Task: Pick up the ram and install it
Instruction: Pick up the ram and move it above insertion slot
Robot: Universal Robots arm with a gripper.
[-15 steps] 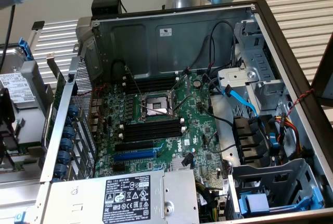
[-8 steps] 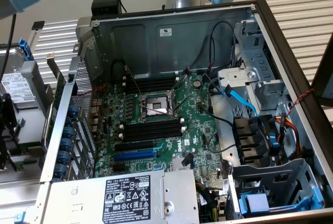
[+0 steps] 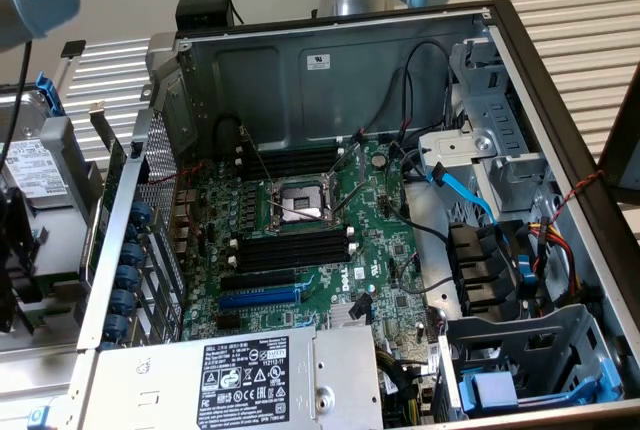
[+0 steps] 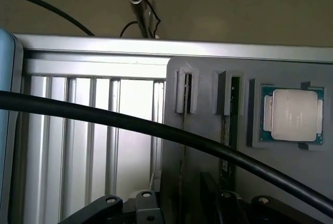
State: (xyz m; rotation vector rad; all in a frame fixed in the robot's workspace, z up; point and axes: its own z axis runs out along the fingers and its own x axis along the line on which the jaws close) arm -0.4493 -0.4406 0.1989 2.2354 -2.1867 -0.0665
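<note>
The ram (image 4: 227, 146) is seen standing on edge in a slot of the grey holder (image 4: 208, 78), just beside the CPU (image 4: 291, 114); it is not yet picked up. The gripper (image 4: 184, 208) is held facing the holder, jaws apart, with nothing between them. For a clean pick, the jaws should probably be centred on the stick's thin edge and squared to it, with the black cable (image 4: 130, 122) kept clear.

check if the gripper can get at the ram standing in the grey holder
Probably yes. The gripper is open and empty, and the ram stands on edge in the grey holder with its near edge exposed. A black cable crosses in front; whether it would snag is unclear.
</note>
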